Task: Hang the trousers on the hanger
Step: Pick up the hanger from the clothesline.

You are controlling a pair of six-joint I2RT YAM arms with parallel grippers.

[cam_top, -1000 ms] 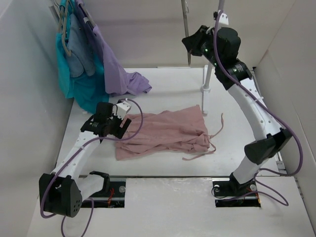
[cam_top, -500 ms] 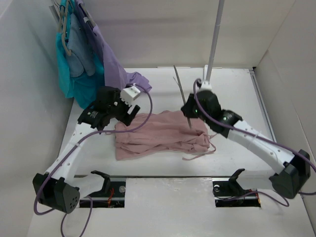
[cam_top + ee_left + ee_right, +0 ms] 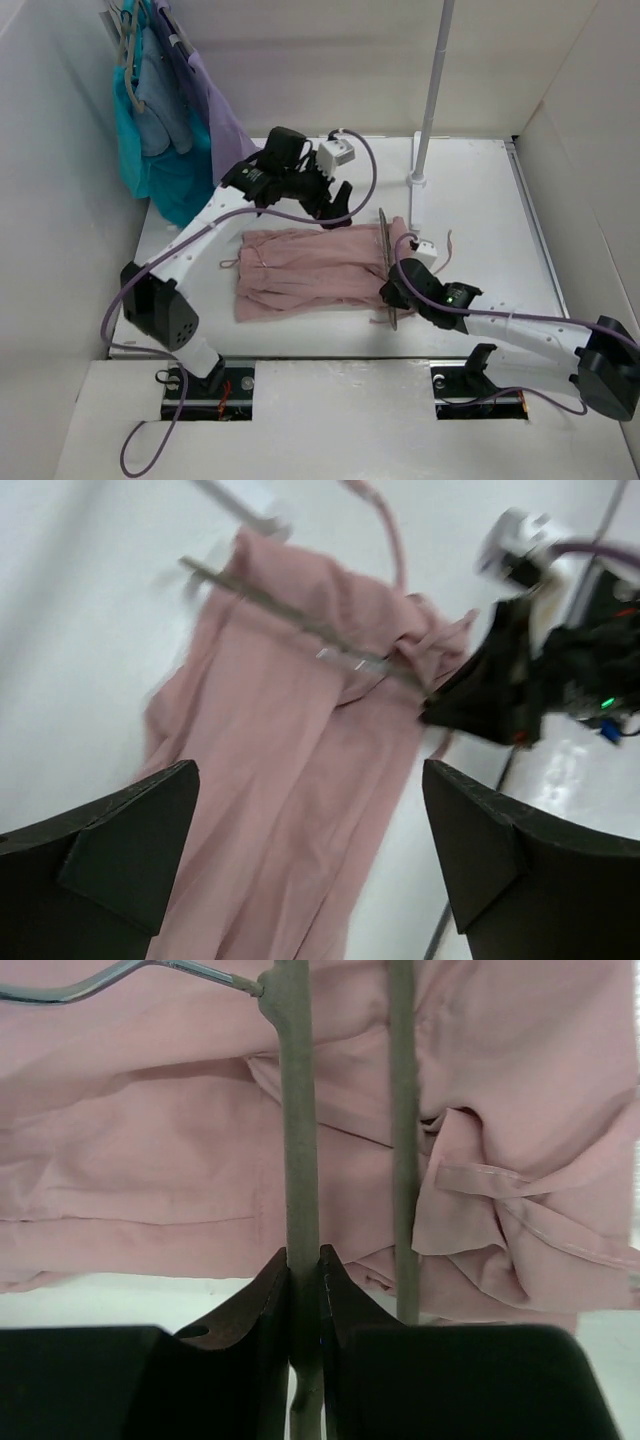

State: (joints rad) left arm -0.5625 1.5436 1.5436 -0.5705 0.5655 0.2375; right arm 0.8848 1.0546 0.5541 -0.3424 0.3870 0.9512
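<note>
The dusty-pink trousers [image 3: 305, 272] lie flat in the middle of the table, waistband and drawstrings to the right. The thin grey hanger [image 3: 387, 255] lies across that waistband end, running from far to near. My right gripper [image 3: 395, 297] sits low at the trousers' near right corner. In the right wrist view it [image 3: 305, 1270] is shut on one hanger bar [image 3: 300, 1120], with the other bar [image 3: 403, 1110] alongside over the trousers [image 3: 140, 1140]. My left gripper [image 3: 335, 205] hovers beyond the trousers' far edge. It [image 3: 310, 850] stands open above the fabric [image 3: 290, 750], holding nothing, and the hanger [image 3: 300, 628] shows ahead.
A rack pole [image 3: 432, 90] rises from its foot [image 3: 416, 180] behind the trousers' right end. A teal garment [image 3: 165, 175] and a lilac garment [image 3: 228, 135] hang at the back left. White walls close in on both sides.
My right arm came down from the rack with the hanger and laid it over the waistband end. My left arm swung from the trousers' left side to their far edge, jaws wider.
</note>
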